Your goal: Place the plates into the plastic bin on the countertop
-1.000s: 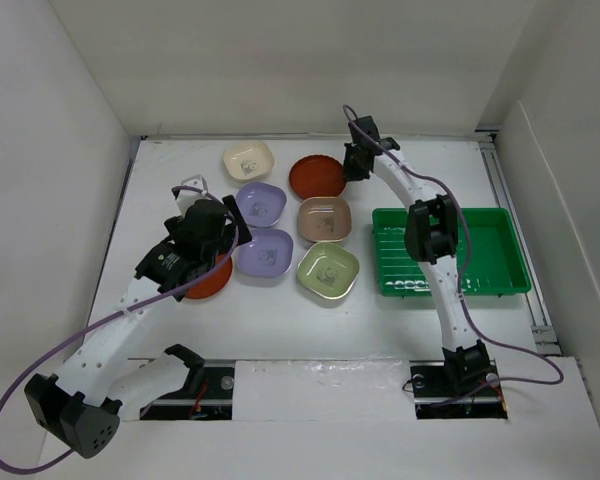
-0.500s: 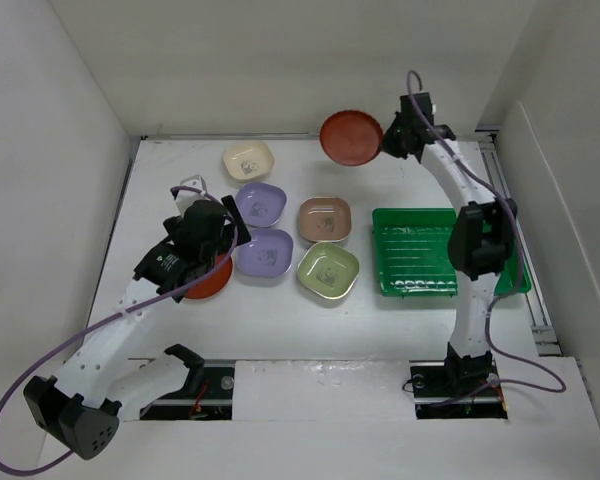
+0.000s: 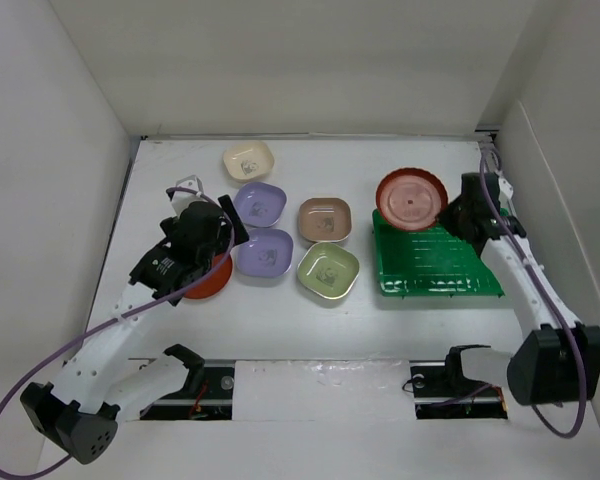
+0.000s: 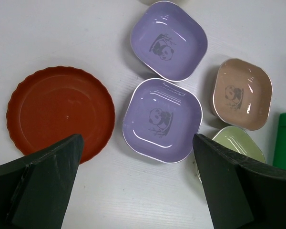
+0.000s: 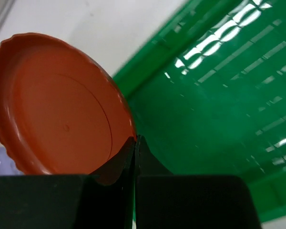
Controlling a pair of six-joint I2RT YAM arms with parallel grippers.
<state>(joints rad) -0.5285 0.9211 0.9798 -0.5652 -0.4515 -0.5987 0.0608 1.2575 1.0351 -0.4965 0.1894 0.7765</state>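
Observation:
My right gripper (image 3: 448,209) is shut on the rim of a round red-orange plate (image 3: 411,199), held tilted over the far left end of the green plastic bin (image 3: 450,270). The right wrist view shows that plate (image 5: 57,105) pinched at its edge above the bin's ribbed floor (image 5: 219,105). My left gripper (image 4: 138,191) is open and empty above the countertop, near the second red-orange plate (image 4: 57,112) and a lavender plate (image 4: 162,119). On the countertop lie cream (image 3: 248,159), lavender (image 3: 259,203), tan-pink (image 3: 325,219) and olive green (image 3: 328,270) plates.
White walls close in the countertop (image 3: 280,320) on the left, back and right. The left arm (image 3: 185,250) hangs over the red-orange plate at the left. The bin lies at the right, its right part under the right arm.
My right arm has lifted the far red-orange plate off the countertop and swung it right and nearer, over the bin. The left arm has barely moved.

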